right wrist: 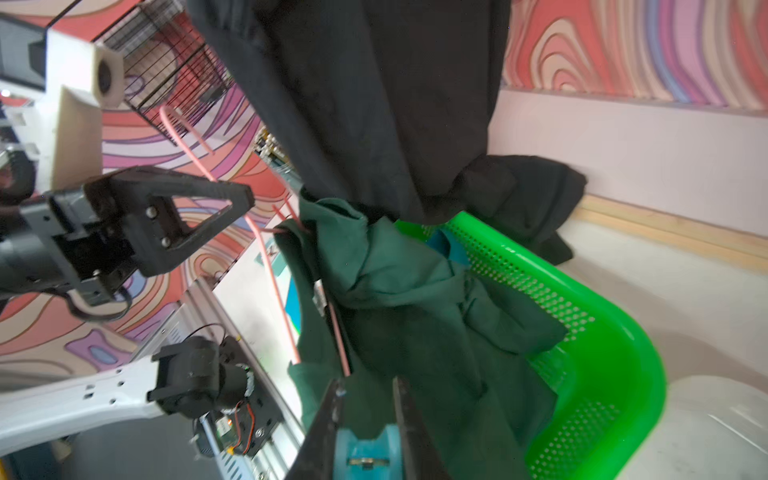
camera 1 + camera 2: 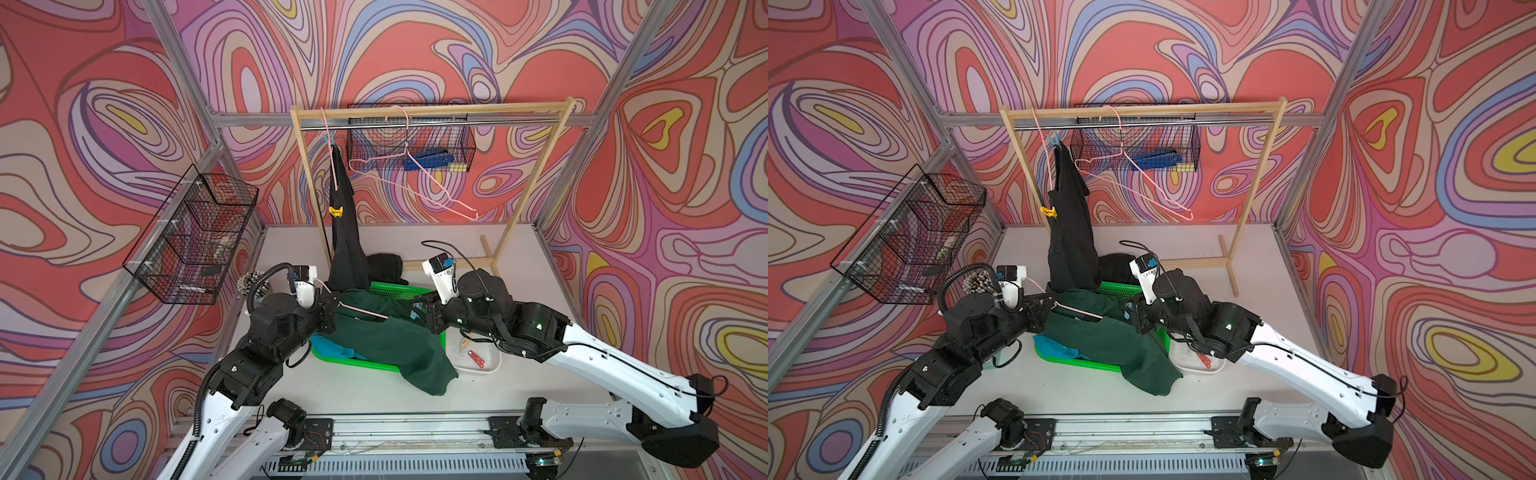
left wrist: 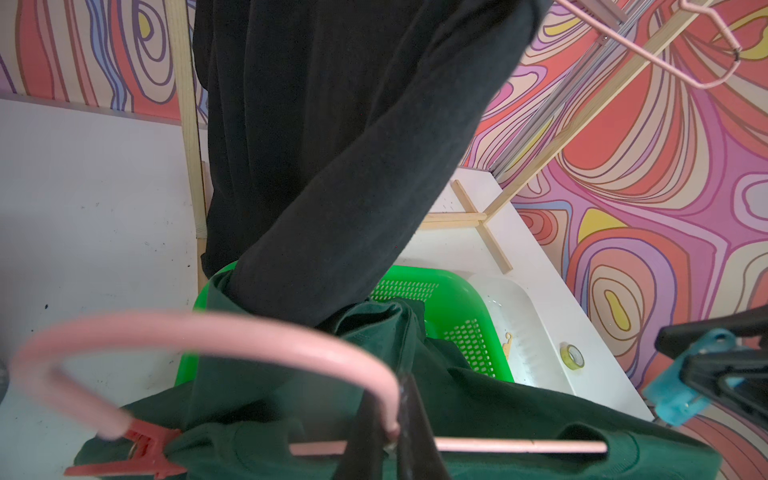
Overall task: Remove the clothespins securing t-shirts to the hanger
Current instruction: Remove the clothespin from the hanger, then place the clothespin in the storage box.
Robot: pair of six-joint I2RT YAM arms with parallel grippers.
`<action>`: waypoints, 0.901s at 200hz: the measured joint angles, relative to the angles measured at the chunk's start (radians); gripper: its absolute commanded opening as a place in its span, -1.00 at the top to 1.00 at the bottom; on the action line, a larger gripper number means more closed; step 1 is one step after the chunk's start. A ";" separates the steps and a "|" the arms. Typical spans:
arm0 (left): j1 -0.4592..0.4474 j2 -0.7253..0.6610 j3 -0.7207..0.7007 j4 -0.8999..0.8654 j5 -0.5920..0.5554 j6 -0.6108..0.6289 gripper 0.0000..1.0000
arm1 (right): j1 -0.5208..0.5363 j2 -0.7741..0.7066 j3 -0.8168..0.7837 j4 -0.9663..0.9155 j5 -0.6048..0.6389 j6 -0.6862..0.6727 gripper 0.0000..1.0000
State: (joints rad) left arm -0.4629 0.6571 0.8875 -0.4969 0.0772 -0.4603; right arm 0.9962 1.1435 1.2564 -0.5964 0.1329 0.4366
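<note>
L gripper (image 3: 392, 428) clamped on pink hanger (image 3: 208, 328) w/ green shirt (image 3: 478, 415); R gripper (image 1: 368, 384) pinching blue clothespin (image 1: 365, 449).

The rack (image 2: 432, 110) stands along the table's (image 2: 353, 395) back edge. A shirt (image 2: 347, 249) hangs at its left end, reaching the basket (image 2: 390, 291) mid-table. A second shirt (image 2: 395, 340) drapes over the basket's front rim. The tray (image 2: 490, 362) sits just right, holding what seem two pins (image 2: 476, 358).
</note>
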 measured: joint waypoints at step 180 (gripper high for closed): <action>0.000 0.019 -0.004 0.016 0.001 -0.004 1.00 | -0.223 -0.014 -0.256 -0.187 0.262 0.109 0.34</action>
State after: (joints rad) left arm -0.4629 0.6762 0.8833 -0.4805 0.0780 -0.4641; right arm 0.7734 1.1290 1.0008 -0.7830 0.3946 0.5453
